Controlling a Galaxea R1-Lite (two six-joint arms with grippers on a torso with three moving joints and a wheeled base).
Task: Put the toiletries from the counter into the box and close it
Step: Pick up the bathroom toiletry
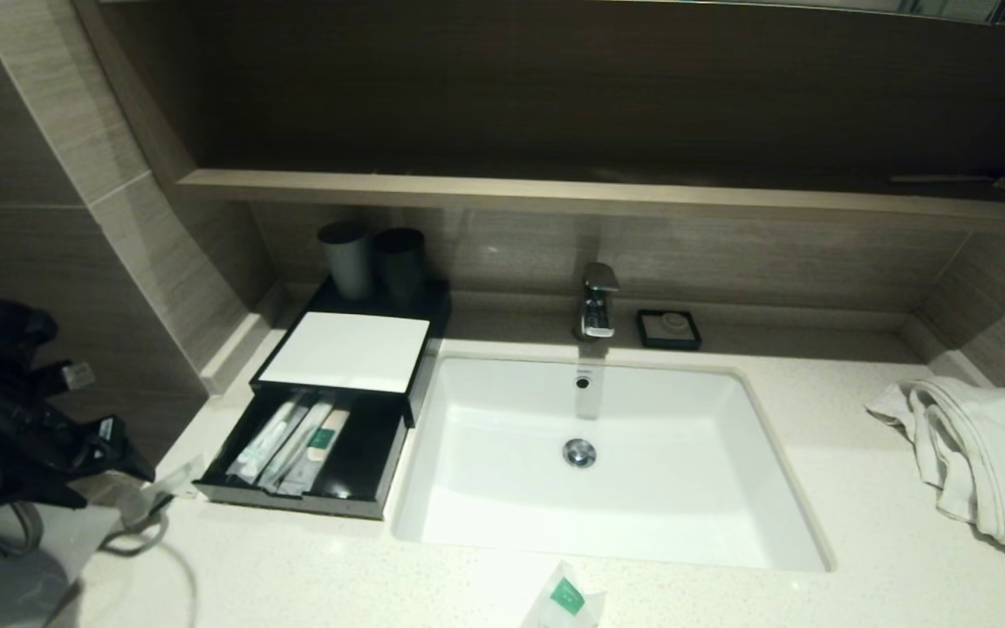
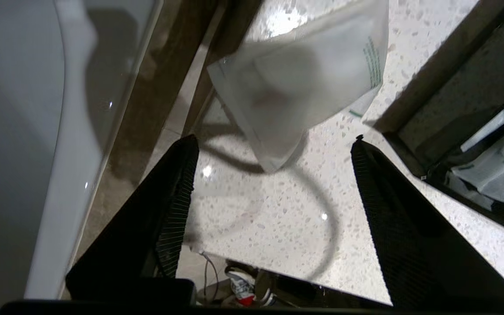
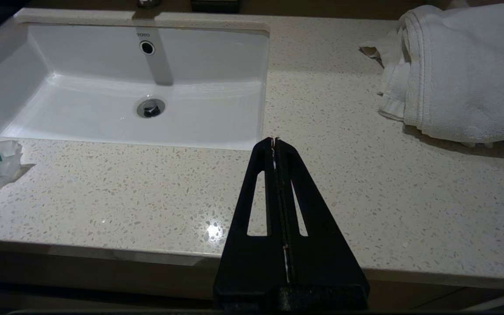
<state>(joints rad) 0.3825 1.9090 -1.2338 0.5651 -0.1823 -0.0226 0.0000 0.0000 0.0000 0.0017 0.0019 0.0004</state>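
The black box (image 1: 345,349) with a white top stands on the counter (image 1: 860,558), left of the sink. Its drawer (image 1: 363,475) is pulled out and holds several clear packets (image 1: 293,440). My left gripper (image 1: 119,458) is open at the counter's left end, beside the drawer's front corner. In the left wrist view a clear packet with green print (image 2: 304,83) lies just ahead of the open left gripper (image 2: 274,140), its near corner between the fingertips, with the drawer (image 2: 453,109) beside it. Another green-marked packet (image 1: 565,597) lies at the front edge. My right gripper (image 3: 274,141) is shut and empty.
The white sink (image 1: 782,497) fills the middle, with a tap (image 1: 598,301) and a small black soap dish (image 1: 668,329) behind it. Two dark cups (image 1: 372,257) stand on the back part of the box. A white towel (image 1: 982,462) lies at the right. A wall closes in on the left.
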